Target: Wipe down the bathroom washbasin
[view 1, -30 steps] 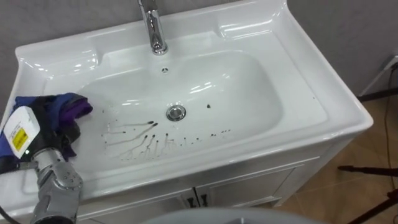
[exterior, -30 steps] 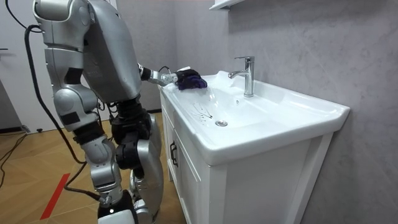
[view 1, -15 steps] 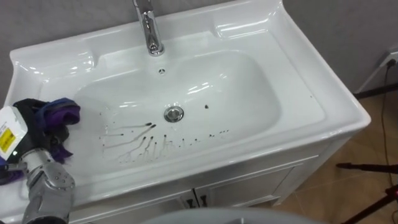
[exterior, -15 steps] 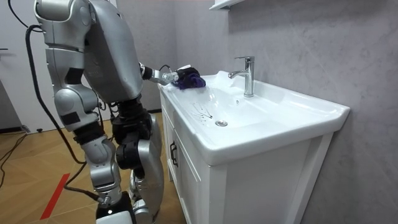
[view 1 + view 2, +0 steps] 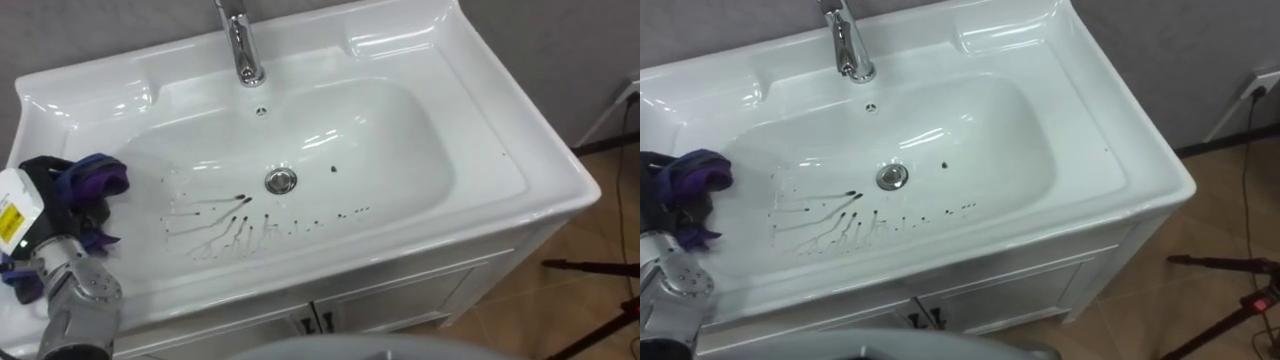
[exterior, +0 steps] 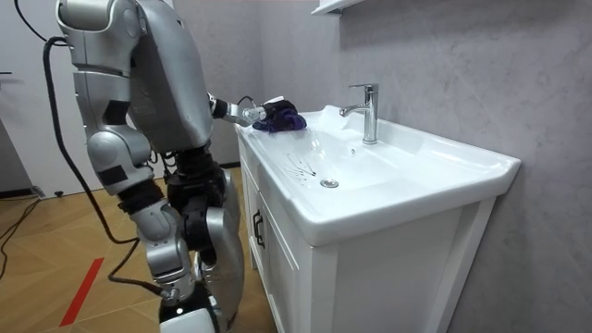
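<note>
**Dirty basin, cloth parked at the left end**

The robot is standing at the front left corner of a white basin (image 5: 520, 150) set on a white cabinet (image 5: 400, 300). The wall (image 5: 560, 50) behind it is grey and rough, and the floor (image 5: 560, 310) is wood.

The chrome faucet (image 5: 240, 45) sits at the middle of the back ledge, with the drain (image 5: 281, 181) in the bottom of the bowl.

The mess is a fan of thin dark streaks (image 5: 225, 225) on the front left slope of the bowl, just left of and below the drain. A few dark specks trail off to the right of them.

The purple cloth (image 5: 100, 172) is at the left end of the basin, over the ledge beside the bowl and well apart from the streaks. The left hand (image 5: 60, 200) has its dark fingers curled into the cloth, so it's bunched up in the grip.

In the room view the right arm hangs down at the robot's side. The right hand (image 6: 190, 319) is cut off by the bottom edge, so I can't tell how it's set.

Other stuff around:
- a white shelf (image 6: 338, 6) high on the wall
- a red strip (image 6: 83, 287) on the floor behind the robot
- thin black stand legs (image 5: 590, 270) on the floor right of the cabinet
</note>
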Controlling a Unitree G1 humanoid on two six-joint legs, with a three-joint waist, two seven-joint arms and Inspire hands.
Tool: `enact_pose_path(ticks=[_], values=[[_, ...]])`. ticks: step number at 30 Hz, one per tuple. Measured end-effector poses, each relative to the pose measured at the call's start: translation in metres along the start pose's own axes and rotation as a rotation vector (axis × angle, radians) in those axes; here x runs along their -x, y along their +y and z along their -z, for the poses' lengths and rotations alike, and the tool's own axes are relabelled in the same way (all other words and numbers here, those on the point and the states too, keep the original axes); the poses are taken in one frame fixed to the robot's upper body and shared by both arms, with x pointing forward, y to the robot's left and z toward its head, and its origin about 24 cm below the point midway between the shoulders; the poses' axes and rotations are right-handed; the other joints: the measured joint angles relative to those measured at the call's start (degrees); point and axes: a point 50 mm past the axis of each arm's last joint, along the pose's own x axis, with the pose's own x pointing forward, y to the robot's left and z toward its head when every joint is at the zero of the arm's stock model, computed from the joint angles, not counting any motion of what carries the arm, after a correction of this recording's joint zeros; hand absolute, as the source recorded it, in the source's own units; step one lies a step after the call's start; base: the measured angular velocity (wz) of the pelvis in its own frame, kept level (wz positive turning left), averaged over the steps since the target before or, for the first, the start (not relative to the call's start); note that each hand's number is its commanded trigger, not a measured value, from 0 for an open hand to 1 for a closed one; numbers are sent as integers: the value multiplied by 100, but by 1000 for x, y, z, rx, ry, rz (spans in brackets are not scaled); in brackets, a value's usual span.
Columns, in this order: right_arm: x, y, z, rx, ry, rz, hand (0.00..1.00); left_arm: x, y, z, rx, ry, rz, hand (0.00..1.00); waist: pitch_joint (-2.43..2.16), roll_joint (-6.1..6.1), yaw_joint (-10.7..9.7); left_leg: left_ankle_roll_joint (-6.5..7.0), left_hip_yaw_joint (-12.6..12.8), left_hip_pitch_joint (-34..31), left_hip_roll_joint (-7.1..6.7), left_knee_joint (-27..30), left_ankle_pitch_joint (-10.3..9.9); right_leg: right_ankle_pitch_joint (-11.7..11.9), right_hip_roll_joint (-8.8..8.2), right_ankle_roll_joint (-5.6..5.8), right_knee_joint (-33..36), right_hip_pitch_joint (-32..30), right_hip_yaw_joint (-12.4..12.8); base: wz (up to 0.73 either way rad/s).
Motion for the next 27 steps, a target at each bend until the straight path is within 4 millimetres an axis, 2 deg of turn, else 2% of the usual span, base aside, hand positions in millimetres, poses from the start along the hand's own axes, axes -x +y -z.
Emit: enact_pose_path(ticks=[5, 7, 10, 12, 14, 18, 23, 25, 27], values=[[0, 0, -7, 0, -49, 5, 0, -4, 2, -16, 4, -45, -4, 100, 6, -28, -2, -1, -40, -162, -18, 97, -4, -9, -51, 20, -1, -63, -125, 12], [0, 1, -7, -24, -62, 2, 0, -3, 2, -23, 15, -56, -1, 100, 30, -58, 0, -1, -55, -206, -23, 147, -4, -7, -60, 26, -17, -63, -156, 13], [0, 2, -5, -49, -74, 0, 0, 1, 2, -30, 37, -80, -4, 100, 38, -72, -11, -3, -156, -296, -18, 179, -6, 17, -63, 27, -99, -62, -221, 17], [0, 3, -3, -51, -70, -6, 0, 4, 1, -39, 48, -106, 1, 100, 91, -59, -3, -3, -161, -329, -11, 182, -6, 30, -66, 27, -116, -71, -274, 16], [0, 7, -1, -24, -66, -16, 0, 5, 0, -44, 54, -121, 14, 100, 97, -53, -4, -3, -154, -333, -11, 181, -6, 30, -69, 27, -114, -73, -290, 3], [0, 13, -2, 19, -62, -41, 0, 8, -4, -56, 65, -167, 57, 100, 111, -42, -16, -3, -129, -346, -10, 181, -5, 29, -69, 27, -95, -108, -286, -4], [0, 17, -3, 44, -73, -59, 0, 16, -12, -79, 112, -251, 157, 100, 151, -109, -28, -3, -103, -358, 1, 183, -5, 33, -45, 21, -83, -159, -205, -8], [0, 18, -4, 54, -79, -63, 0, 17, -13, -85, 124, -271, 176, 100, 134, -88, -39, -3, -100, -358, 6, 195, -6, 37, -35, 15, -84, -164, -172, -12], [0, 18, -5, 55, -85, -63, 0, 17, -12, -89, 134, -290, 173, 100, 138, -95, -87, -3, -105, -359, 10, 200, -6, 42, -28, 8, -82, -171, -150, -8]])
